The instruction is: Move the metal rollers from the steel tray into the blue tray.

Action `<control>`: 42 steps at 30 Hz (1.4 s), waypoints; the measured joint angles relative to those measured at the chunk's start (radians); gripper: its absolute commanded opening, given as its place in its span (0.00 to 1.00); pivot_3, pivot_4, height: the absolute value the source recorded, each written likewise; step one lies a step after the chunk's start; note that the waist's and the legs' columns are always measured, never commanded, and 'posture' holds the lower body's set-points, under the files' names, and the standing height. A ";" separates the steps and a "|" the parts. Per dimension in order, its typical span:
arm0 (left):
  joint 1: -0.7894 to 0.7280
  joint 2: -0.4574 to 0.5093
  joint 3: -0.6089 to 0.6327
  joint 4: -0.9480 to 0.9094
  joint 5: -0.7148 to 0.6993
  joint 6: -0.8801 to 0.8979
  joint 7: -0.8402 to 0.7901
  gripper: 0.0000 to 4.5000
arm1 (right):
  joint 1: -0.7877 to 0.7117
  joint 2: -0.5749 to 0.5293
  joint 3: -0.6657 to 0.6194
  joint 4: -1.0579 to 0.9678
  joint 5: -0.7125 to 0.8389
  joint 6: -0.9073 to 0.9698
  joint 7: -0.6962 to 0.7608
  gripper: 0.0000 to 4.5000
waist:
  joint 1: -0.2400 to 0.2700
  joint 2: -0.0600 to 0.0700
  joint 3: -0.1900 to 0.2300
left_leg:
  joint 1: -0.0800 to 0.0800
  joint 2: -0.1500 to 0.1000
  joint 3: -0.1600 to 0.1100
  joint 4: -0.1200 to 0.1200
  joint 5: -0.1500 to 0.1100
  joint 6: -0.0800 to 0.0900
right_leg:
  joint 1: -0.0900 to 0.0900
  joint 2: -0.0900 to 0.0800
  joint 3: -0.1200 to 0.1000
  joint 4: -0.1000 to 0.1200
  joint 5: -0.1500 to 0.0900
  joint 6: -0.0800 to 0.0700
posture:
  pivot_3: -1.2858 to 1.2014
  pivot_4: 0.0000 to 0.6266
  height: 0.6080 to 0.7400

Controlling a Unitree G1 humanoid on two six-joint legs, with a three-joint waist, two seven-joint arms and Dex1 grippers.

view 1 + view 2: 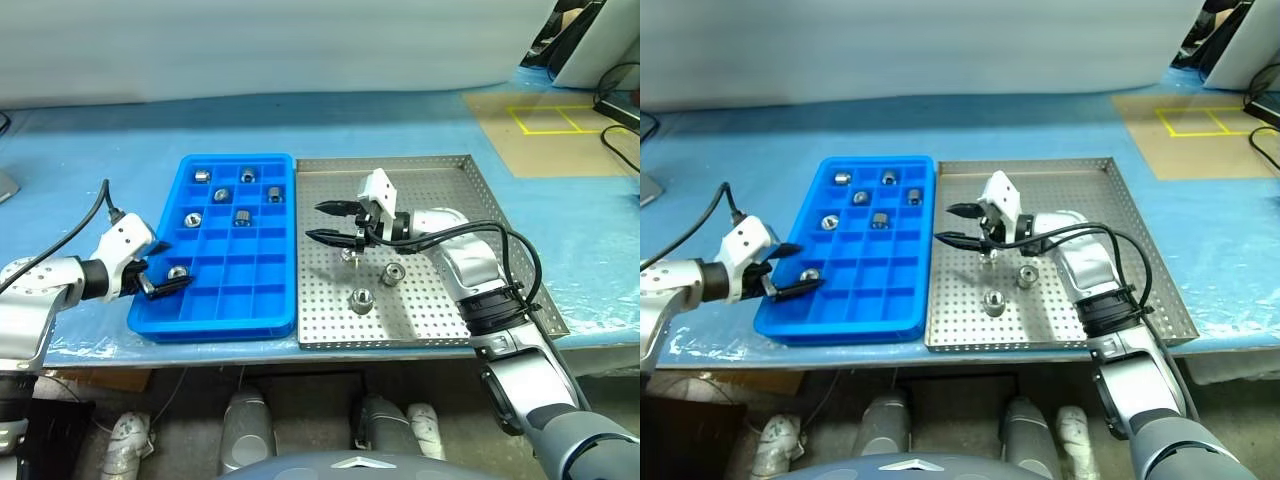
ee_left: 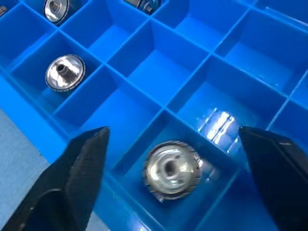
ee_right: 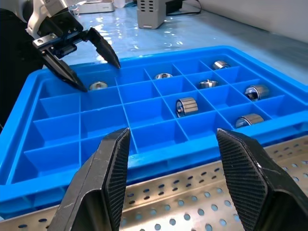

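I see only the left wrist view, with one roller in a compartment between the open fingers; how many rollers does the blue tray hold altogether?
Observer: Seven metal rollers, counting yours, lie in the blue tray.
Operator: What remains in the steel tray?
Observer: Two show plainly; a third may sit under the right gripper.
Operator: Is that gripper holding anything?
Observer: No, its fingers stand open and empty above the steel tray.

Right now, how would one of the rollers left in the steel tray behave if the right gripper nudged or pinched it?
The rollers look like rigid polished metal, so probably dense and slippery between the fingers. Short and round, they would likely roll if tipped sideways. The steel tray's perforated floor may catch them.
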 measured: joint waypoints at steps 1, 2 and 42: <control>-0.035 0.000 -0.011 0.000 -0.008 0.000 -0.013 0.98 | 0.006 -0.009 -0.007 -0.003 0.001 0.003 -0.003 0.66 | 0.004 0.000 0.000 | -0.001 0.000 0.000 0.000 0.001 -0.001 | 0.000 0.000 0.000 -0.001 0.000 0.000 | 0.54 0.24 1.00; -0.073 0.000 -0.022 -0.001 -0.014 0.001 -0.024 0.98 | 0.014 -0.014 -0.018 -0.007 0.002 0.005 -0.008 0.66 | 0.006 0.000 0.000 | -0.002 0.000 0.000 0.000 0.001 0.000 | 0.000 0.000 0.000 -0.001 0.000 0.000 | 0.54 0.24 1.00; -0.695 -0.689 -0.530 0.872 0.319 -0.422 -0.019 0.94 | 0.455 -0.185 -0.286 -0.507 0.036 0.233 -0.410 0.66 | -0.108 0.000 -0.001 | 0.004 -0.002 0.002 0.011 -0.006 0.011 | 0.014 -0.001 0.004 -0.007 0.001 0.002 | 0.39 0.24 1.00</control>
